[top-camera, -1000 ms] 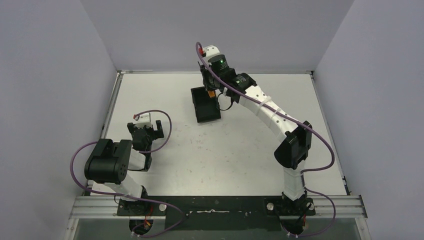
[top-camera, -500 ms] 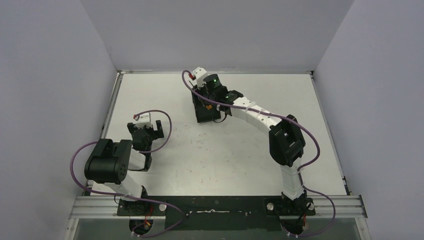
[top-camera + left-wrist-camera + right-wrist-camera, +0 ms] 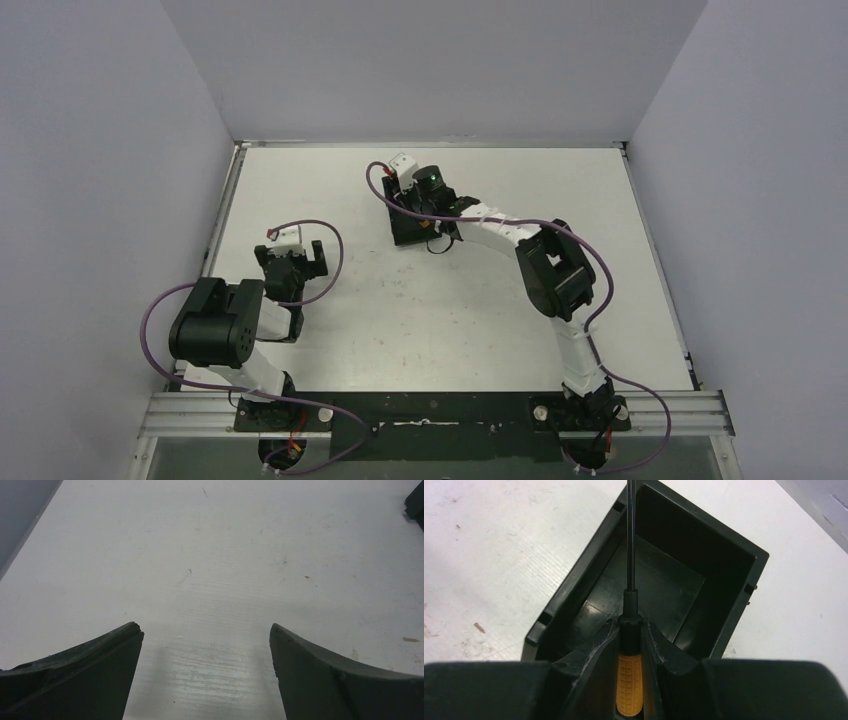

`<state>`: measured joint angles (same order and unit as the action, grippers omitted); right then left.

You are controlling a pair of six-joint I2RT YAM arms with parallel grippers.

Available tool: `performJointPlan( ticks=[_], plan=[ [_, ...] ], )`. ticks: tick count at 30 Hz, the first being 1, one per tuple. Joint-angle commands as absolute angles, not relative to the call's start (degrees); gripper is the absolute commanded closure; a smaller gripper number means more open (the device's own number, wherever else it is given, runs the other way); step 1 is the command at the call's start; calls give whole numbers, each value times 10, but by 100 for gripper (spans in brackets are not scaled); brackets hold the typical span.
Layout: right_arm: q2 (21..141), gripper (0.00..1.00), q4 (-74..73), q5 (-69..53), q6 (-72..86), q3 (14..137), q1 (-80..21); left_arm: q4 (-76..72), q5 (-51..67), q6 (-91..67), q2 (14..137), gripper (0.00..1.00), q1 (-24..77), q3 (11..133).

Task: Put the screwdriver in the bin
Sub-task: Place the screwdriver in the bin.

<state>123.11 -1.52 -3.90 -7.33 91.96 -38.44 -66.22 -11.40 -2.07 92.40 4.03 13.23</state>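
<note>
My right gripper (image 3: 630,630) is shut on the screwdriver (image 3: 629,682), with its orange handle clamped between the jaws and its thin black shaft (image 3: 630,535) pointing forward over the black bin (image 3: 736,605). The bin's open inside lies directly below the jaws. In the top view the right gripper (image 3: 412,205) hangs low over the bin (image 3: 404,236) at the table's far middle; the screwdriver is hidden there. My left gripper (image 3: 206,635) is open and empty just above bare table, at the near left in the top view (image 3: 292,262).
The white table (image 3: 460,300) is walled by grey panels at the back and both sides. A silver metal rail (image 3: 430,412) runs along the near edge by the arm bases. Purple cables loop off both arms.
My right arm has folded inward and dropped, bringing its gripper with the screwdriver leftward and down onto the bin. The left arm has not moved.
</note>
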Motion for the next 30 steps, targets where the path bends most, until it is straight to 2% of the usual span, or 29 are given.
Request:
performJointPlan(
  ticks=[1, 5, 7, 9, 15, 19, 30],
  plan=[
    [1236, 100, 48, -43, -92, 923, -376, -693, -108, -17, 923, 3, 41, 146],
    [1244, 97, 47, -43, -97, 927, -374, -693, -108, -17, 923, 3, 41, 146],
    [1245, 92, 46, -43, -97, 928, -374, -693, -108, -17, 924, 3, 41, 146],
    [1245, 82, 47, -44, -95, 928, -374, -693, -108, -17, 923, 3, 41, 146],
    [1237, 72, 42, -46, -86, 935, -375, -693, -108, -17, 923, 3, 41, 146],
    [1229, 62, 34, -42, -80, 943, -375, -693, -108, -17, 923, 3, 41, 146],
    [1187, 58, 22, -44, -59, 952, -376, -693, -108, -17, 924, 3, 41, 146]
  ],
)
